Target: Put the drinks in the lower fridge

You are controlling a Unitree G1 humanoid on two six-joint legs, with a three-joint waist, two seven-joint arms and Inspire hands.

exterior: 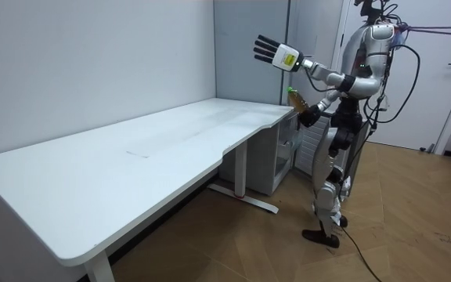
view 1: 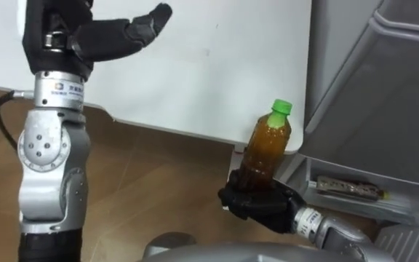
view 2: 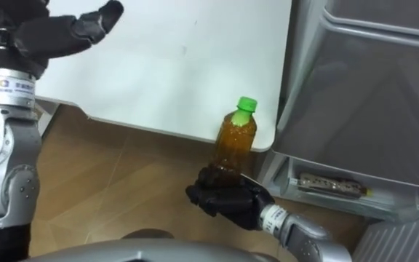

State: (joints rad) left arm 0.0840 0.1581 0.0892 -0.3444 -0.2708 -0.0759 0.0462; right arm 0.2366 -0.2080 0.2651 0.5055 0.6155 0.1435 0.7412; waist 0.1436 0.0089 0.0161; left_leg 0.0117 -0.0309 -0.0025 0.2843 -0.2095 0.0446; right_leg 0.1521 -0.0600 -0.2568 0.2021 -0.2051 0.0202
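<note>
r hand (view 1: 257,200) grips bottle (view 1: 268,142) base, long axis upright, mid-frame; fridge (view 1: 384,102) just right. l hand (view 1: 86,36) upper left, released.

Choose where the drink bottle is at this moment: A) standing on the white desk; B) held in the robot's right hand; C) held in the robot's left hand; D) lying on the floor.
B: the right hand is curled round the base of the bottle, cap upward, near the desk, while the left hand is raised open and holds nothing.
</note>
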